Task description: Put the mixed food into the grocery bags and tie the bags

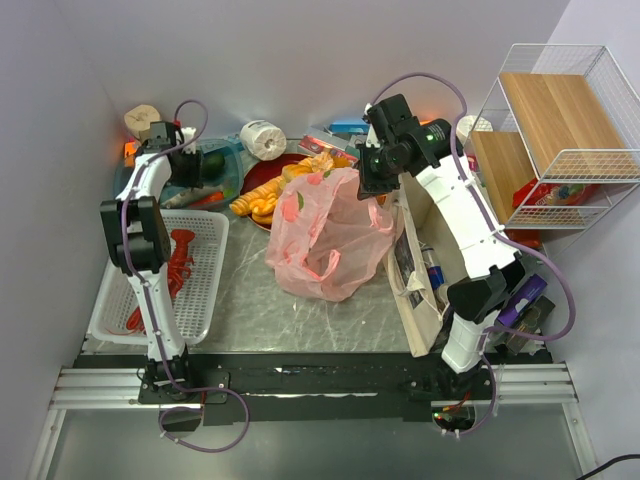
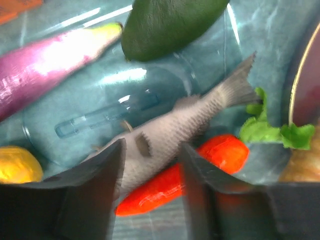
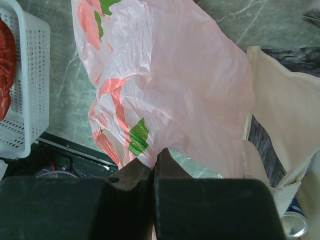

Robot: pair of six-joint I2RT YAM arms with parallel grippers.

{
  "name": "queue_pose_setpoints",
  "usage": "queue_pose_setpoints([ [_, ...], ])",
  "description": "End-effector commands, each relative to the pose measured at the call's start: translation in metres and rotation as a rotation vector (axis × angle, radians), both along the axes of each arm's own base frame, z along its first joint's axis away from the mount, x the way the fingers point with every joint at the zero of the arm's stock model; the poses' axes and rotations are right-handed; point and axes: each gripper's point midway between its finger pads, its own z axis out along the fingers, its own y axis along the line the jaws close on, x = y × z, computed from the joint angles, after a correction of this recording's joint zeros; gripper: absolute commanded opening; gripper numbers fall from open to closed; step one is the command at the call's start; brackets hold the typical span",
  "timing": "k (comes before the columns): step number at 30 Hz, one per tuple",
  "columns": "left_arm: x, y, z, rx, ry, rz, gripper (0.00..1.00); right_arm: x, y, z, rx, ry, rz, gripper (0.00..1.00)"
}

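Pink bag (image 3: 190, 90) you're pinching with the closed right tool (image 3: 152, 162); open left tool (image 2: 150, 150) is straddling a fish (image 2: 200, 110), squeeze next.

Pink bag (image 3: 200, 75) thin, crinkly plastic — tote (image 3: 295, 110) matt beige cloth

Bright, even overhead light; shadows soft. Left wrist view mostly sharp: white glare streaks on teal tray (image 2: 165, 85), eggplant (image 2: 45, 70) washed out. Right wrist view sharp on pink bag (image 3: 190, 75); right gripper (image 3: 154, 165) dark, soft-focused.
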Motion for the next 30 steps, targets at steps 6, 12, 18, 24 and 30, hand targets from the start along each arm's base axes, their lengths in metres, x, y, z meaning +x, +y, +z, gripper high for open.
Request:
queue_pose_setpoints([
  [6, -0.004, 0.008, -0.026, -0.045, 0.073, 0.01, 0.8, -0.04, -0.026, -0.008, -0.083, 0.143, -0.018, 0.0],
  [12, -0.015, -0.003, -0.047, -0.105, 0.15, -0.019, 0.8, -0.038, -0.027, -0.009, -0.099, 0.146, -0.016, 0.0],
  [18, -0.033, -0.003, -0.066, -0.098, 0.214, -0.012, 0.5, -0.035, -0.03, -0.009, -0.098, 0.146, -0.026, 0.0],
  [24, -0.024, -0.005, -0.052, -0.11, 0.165, -0.012, 0.15, -0.034, -0.029, -0.011, -0.096, 0.154, -0.022, 0.0],
  [30, -0.002, -0.012, 0.002, -0.155, 0.017, -0.001, 0.01, -0.032, -0.03, -0.011, -0.095, 0.152, -0.025, 0.0],
])
